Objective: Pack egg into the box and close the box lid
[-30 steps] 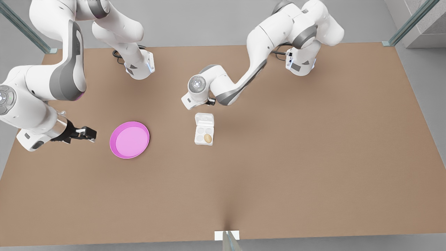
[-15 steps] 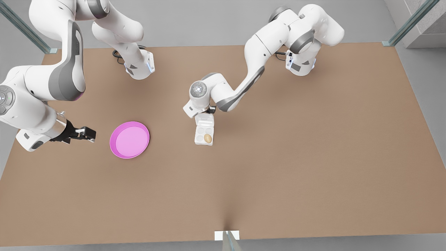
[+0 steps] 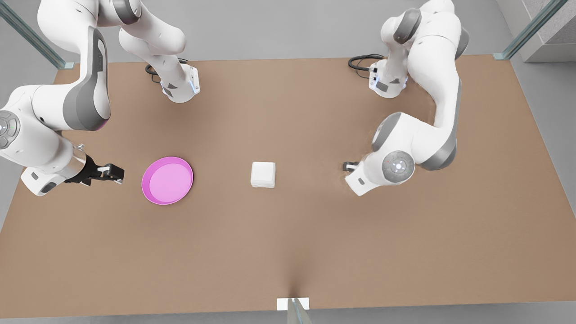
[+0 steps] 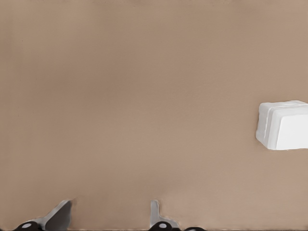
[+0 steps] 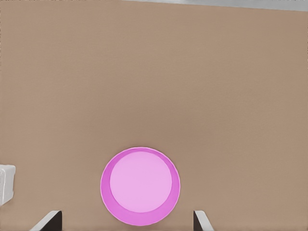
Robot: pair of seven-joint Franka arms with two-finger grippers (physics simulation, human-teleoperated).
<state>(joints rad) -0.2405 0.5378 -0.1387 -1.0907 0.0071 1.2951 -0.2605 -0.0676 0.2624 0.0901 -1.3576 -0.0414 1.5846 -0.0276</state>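
— Whereabouts of the box?
— Sits on the brown table, near the middle, a little toward the front view's left. Looks like a plain white rounded block.
— And the box lid?
— Lies flat down on the tray, covering it edge to edge. Shows no gap along the seam from the left wrist view.
— Anything touching it?
— Nothing. Stands alone, with bare table all round.
— Nearest neighbour?
— A round pink plate, off toward the front view's left, well apart from the box. Holds nothing.
— Left gripper?
— Hangs low over the table on the front view's right, well apart from the box, mostly tucked behind its own wrist there. Faces the box across open table. Jaws apart, nothing between them.
— Right gripper?
— Hovers on the front view's left, just beside the plate, on the side away from the box. Points at the plate. Jaws spread wide, gripping nothing.
— Arm postures?
— Both bent at the elbow, bases at the table's far edge.
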